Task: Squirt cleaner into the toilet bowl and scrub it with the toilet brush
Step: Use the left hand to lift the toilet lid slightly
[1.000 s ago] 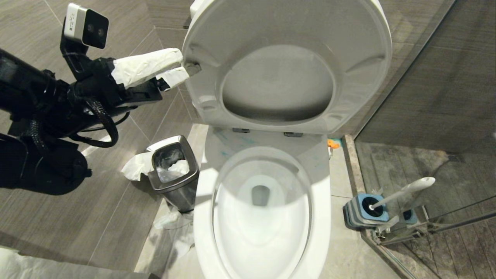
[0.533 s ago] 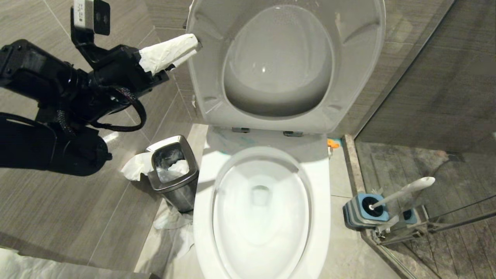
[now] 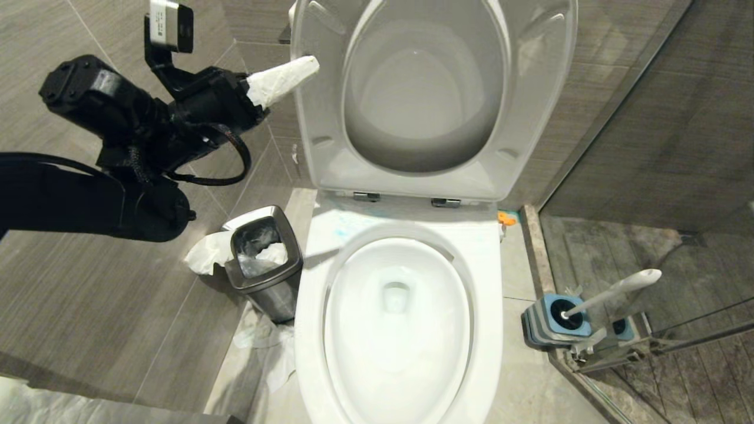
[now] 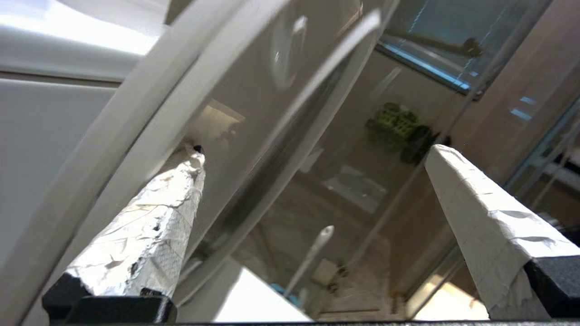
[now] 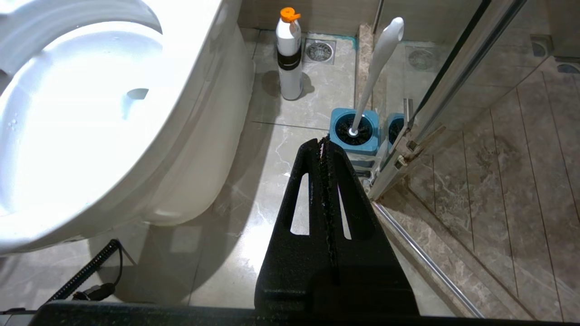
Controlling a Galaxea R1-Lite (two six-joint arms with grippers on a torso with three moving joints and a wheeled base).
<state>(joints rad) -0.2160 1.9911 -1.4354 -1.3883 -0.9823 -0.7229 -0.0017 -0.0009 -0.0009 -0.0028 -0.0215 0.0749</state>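
The toilet bowl [image 3: 397,330] now stands fully open: the seat [image 3: 433,100] has tipped a little further back since a second ago, so cleaner can go in. The left claw [image 3: 294,70] is wide open, holding nothing, at the seat's left edge. The right claw [image 5: 324,145] is shut and empty. The toilet brush [image 3: 612,291] waits in its holder [image 3: 556,321] on the right, with free floor around.

No writing can be read anywhere here. The white bottle [image 5: 290,54] with the orange cap, standing on the floor to the right of the toilet bowl [image 3: 400,330], wears a plain dark band with no lettering I can make out, and the brush holder [image 5: 354,131] nearby is unmarked.
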